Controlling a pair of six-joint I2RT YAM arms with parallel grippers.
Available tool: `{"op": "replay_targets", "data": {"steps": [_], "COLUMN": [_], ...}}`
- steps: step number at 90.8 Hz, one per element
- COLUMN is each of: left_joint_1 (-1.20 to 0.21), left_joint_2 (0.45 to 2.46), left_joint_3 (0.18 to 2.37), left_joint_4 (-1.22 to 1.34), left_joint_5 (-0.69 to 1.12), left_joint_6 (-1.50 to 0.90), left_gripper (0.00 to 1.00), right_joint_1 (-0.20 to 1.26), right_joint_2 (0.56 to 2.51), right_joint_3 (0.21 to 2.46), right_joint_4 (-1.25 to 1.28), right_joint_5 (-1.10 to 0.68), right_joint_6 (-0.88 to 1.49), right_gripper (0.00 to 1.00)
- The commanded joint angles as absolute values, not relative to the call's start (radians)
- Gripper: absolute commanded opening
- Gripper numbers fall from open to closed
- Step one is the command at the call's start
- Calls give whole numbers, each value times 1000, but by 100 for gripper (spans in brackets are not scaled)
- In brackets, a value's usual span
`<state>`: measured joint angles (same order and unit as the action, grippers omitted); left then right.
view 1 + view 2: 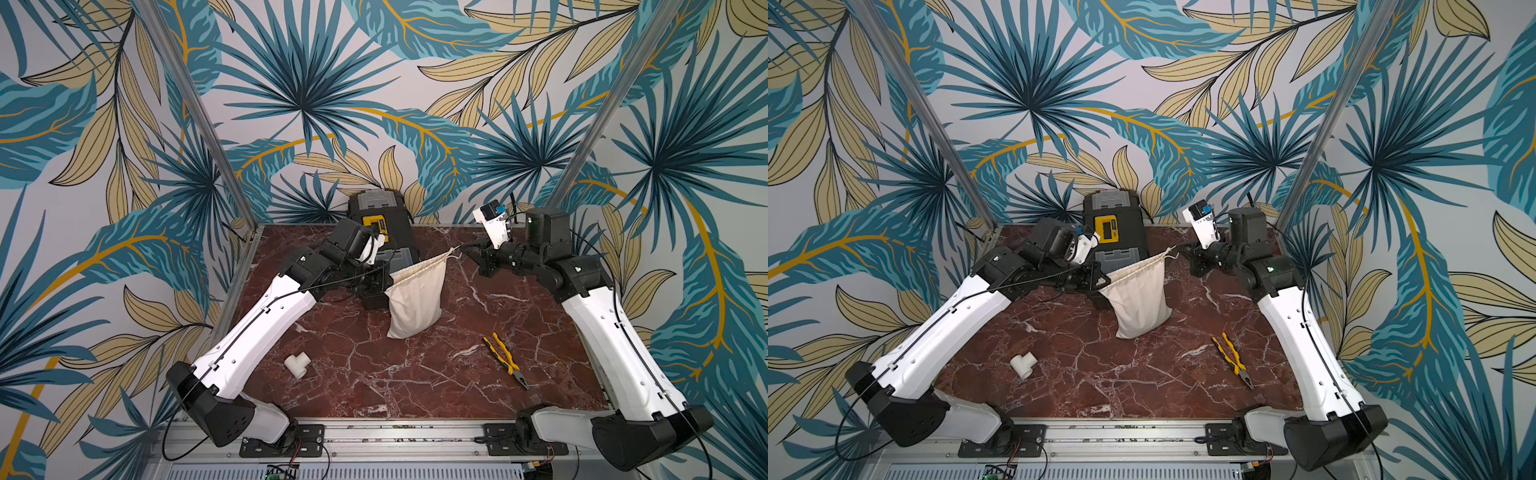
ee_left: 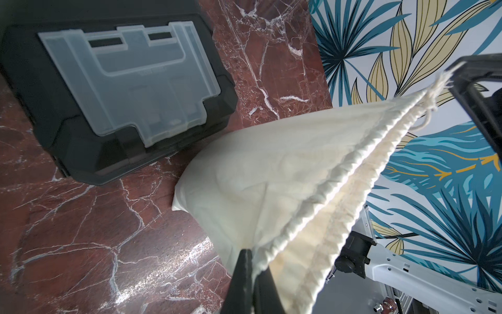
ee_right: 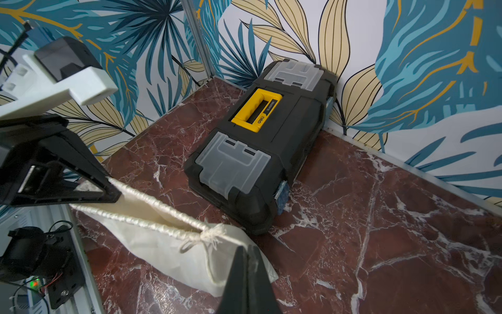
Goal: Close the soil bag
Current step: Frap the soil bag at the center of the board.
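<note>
While left claw (image 2: 254, 261) and right claw (image 3: 247, 248) clamp soil bag (image 1: 415, 299), red marble tabletop (image 1: 374, 374), leafy wallpaper (image 1: 311, 83).

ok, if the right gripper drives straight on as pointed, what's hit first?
The right gripper meets the soil bag first, its knotted corner just ahead of the jaws; beyond, probably the toolbox, depth unclear.

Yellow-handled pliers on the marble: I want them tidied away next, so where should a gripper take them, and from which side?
Probably straight down from above, closing across both handles just behind the pivot of the yellow-and-black metal-nosed pliers, where they converge. They lie flat on the red marble table, handles splayed toward the back wall, with nothing touching them.
</note>
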<state>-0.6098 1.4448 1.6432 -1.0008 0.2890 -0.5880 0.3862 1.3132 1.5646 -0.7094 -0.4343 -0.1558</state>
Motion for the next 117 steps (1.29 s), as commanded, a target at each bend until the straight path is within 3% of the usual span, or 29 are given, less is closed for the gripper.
{"op": "replay_targets", "data": {"steps": [1, 38, 44, 66, 84, 117], "left_joint_1": [-595, -622, -623, -622, -620, -613], "left_joint_2": [1383, 1329, 1335, 1393, 1446, 1543], "left_joint_3": [1635, 1528, 1512, 1521, 1609, 1750], "left_joint_4": [-1114, -1086, -1055, -997, -1064, -1158], "left_joint_5": [171, 196, 218, 338, 387, 455], "left_joint_6": [-643, -692, -651, -505, -358, -190], "left_gripper": [0, 0, 16, 42, 49, 51], "right_joint_1": [356, 445, 450, 464, 478, 487], "right_joint_2": [1321, 1336, 1332, 1296, 1284, 1302], "right_joint_3": [1612, 1512, 1498, 1435, 1421, 1439], "right_joint_4": [-693, -654, -645, -607, -605, -604], "right_joint_5": [-266, -353, -368, -404, -409, -430], "right_joint_6": [-241, -286, -270, -230, -213, -195], "right_gripper": [0, 0, 0, 0, 0, 0]}}
